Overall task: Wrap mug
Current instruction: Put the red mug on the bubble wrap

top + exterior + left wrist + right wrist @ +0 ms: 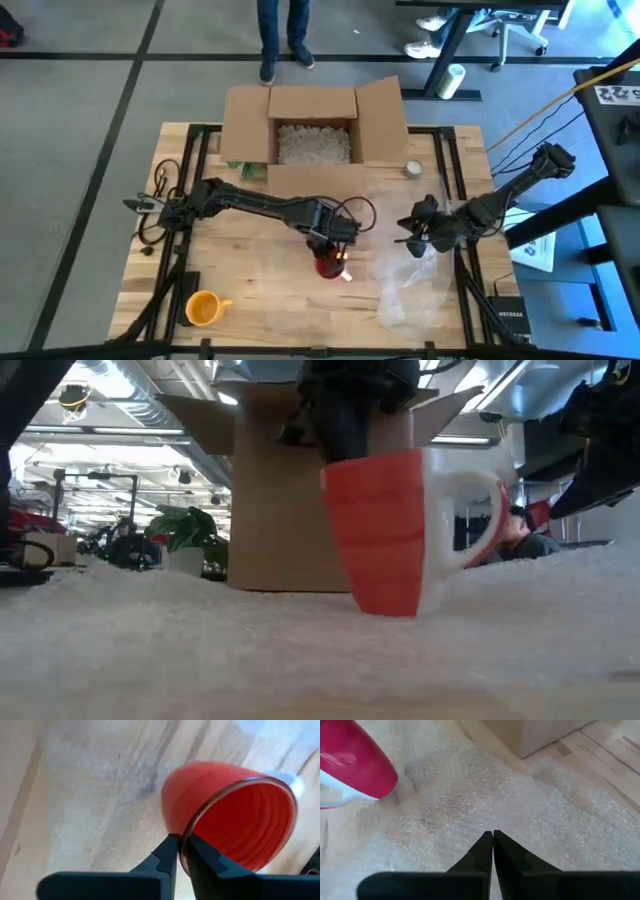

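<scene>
Near the desk's front-left corner lay an orange mug; toward the middle, the left gripper pinched the red mug by its rim, one finger inside, one outside, the mug upright on bubble wrap; rightward, the right gripper hovered, jaws closed and empty, near the desk's right edge.

An open cardboard box sits at the table's far edge, filled with pale packing peanuts. A yellow mug stands near the front left corner. A small round object, possibly a tape roll, lies right of the box. A person's legs show beyond the table.
</scene>
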